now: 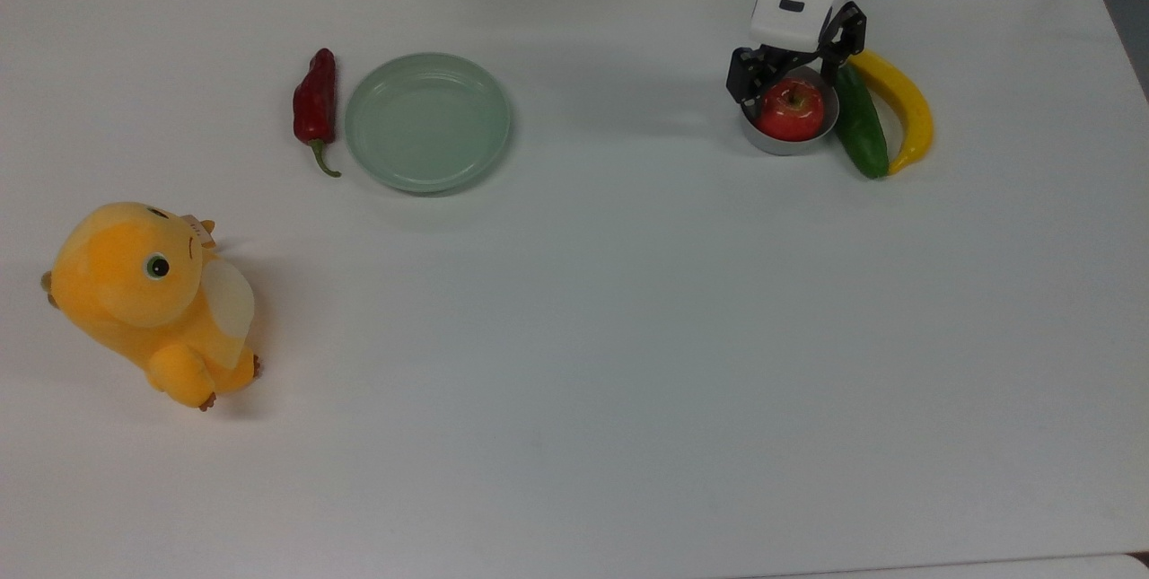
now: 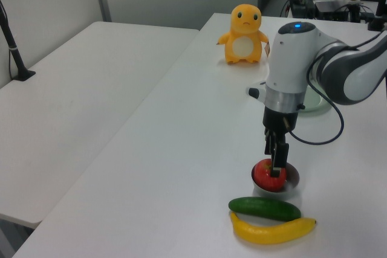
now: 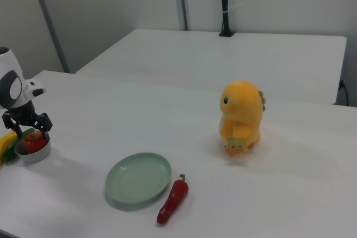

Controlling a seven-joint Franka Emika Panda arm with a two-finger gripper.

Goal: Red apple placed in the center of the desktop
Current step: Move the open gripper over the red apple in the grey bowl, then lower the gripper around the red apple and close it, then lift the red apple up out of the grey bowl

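The red apple (image 1: 790, 109) sits in a small grey bowl (image 1: 786, 145) at the top view's upper right of the white desktop (image 1: 628, 337). My gripper (image 1: 790, 78) is lowered over the bowl, open, with one dark finger on each side of the apple. In the left view the fingers (image 2: 276, 156) reach down onto the apple (image 2: 266, 177), hiding part of its top. In the right view the gripper (image 3: 27, 127) hangs just above the apple (image 3: 34, 142) at the far left.
A green cucumber (image 1: 859, 118) and a yellow banana (image 1: 902, 101) lie against the bowl's right side in the top view. A pale green plate (image 1: 428, 121) and a red chili pepper (image 1: 315, 103) lie further left. An orange plush toy (image 1: 148, 301) sits at the left edge.
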